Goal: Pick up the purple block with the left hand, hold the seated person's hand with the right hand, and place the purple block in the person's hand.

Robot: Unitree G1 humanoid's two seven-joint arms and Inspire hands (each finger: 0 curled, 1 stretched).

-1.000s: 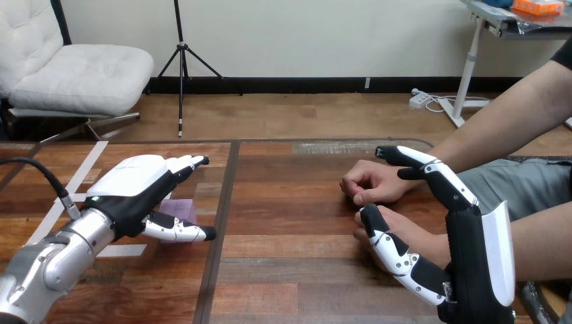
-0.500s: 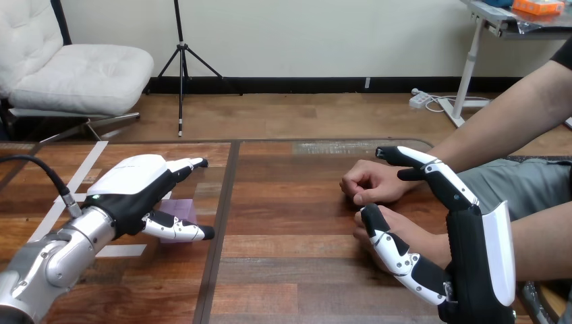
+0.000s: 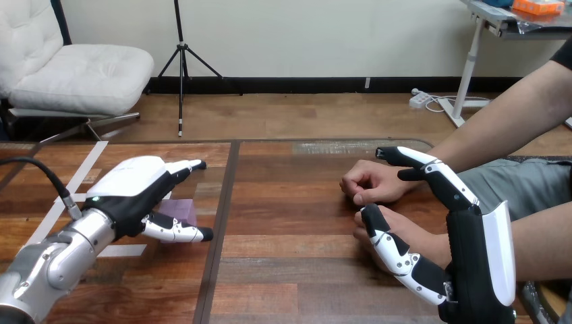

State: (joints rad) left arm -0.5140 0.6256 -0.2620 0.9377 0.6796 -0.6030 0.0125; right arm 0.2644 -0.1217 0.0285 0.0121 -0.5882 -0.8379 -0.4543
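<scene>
The purple block (image 3: 182, 208) lies flat on the wooden table (image 3: 290, 270) at the left. My left hand (image 3: 128, 187) hovers over it, open, with the fingers reaching past the block's far side and the thumb (image 3: 177, 231) along its near side. Part of the block is hidden by the palm and thumb. At the right, my right hand (image 3: 475, 253) stands on edge, open. Its thumb (image 3: 391, 248) is held high in front of the person's hand (image 3: 411, 233), which rests on the table. Its straight fingers (image 3: 432, 172) pass over the wrist of the person's other hand (image 3: 371, 182), a loose fist.
White tape strips (image 3: 79, 177) cross the table's left part. A dark seam (image 3: 219, 223) runs front to back between the two hands. The person's forearms (image 3: 512, 118) come in from the right edge.
My left hand has sunk and drawn back slightly around the purple block. My right hand and the person's hands have stayed put.
</scene>
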